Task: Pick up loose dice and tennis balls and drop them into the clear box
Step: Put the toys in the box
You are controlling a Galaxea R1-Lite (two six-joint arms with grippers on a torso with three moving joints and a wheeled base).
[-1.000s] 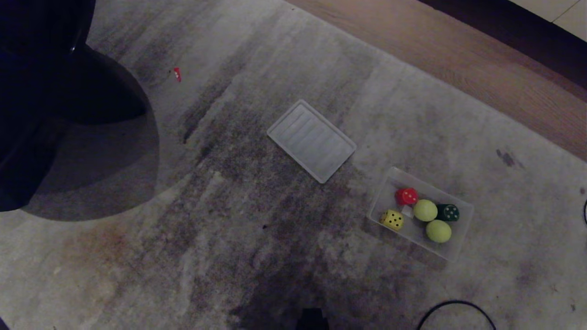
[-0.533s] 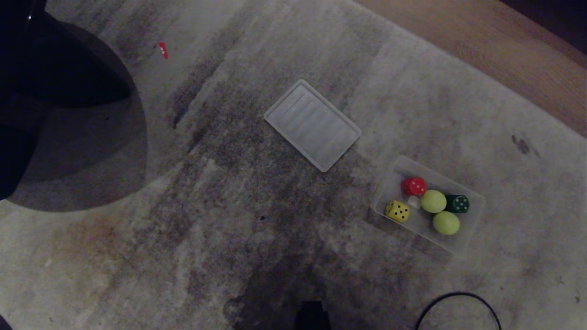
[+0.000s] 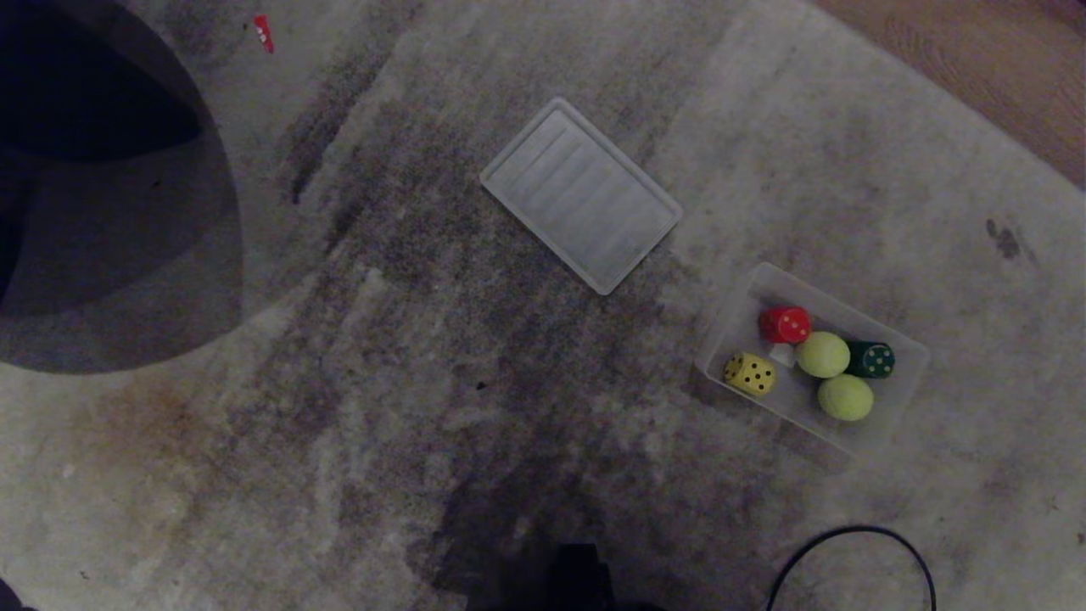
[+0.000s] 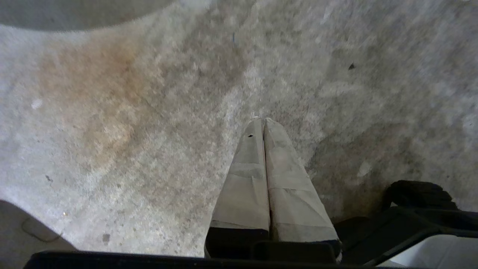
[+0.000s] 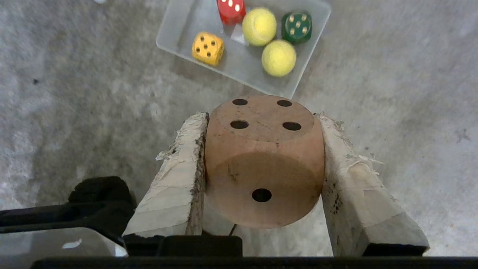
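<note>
Head view: the clear box (image 3: 899, 373) is seen lying on the grey carpet (image 3: 339, 382) at the right, its long axis running diagonally from upper left to lower right. Inside it are held a red die (image 3: 784, 324), a yellow die (image 3: 749, 373), a dark green die (image 3: 870, 359) and two tennis balls (image 3: 822, 354), one at the middle and the other (image 3: 845, 397) nearer the box's lower long wall. A flat ribbed lid (image 3: 581, 194) is laid apart from the box toward the upper middle, its long axis on the same diagonal. A black cable (image 3: 848, 543) is curved at the bottom right, and a strip of wooden floor (image 3: 1001, 76) is shown at the top right corner.

In the right wrist view a brown wooden die (image 5: 263, 160) is pinched between the two pads of the right gripper (image 5: 263, 164), a four-pip face turned toward the box (image 5: 179, 33) and a one-pip face turned toward the camera; the die is held short of the box, over bare carpet. In the left wrist view the left gripper (image 4: 264, 121) is seen with its fingers pressed together, nothing between them, pointed down at the carpet.
</note>
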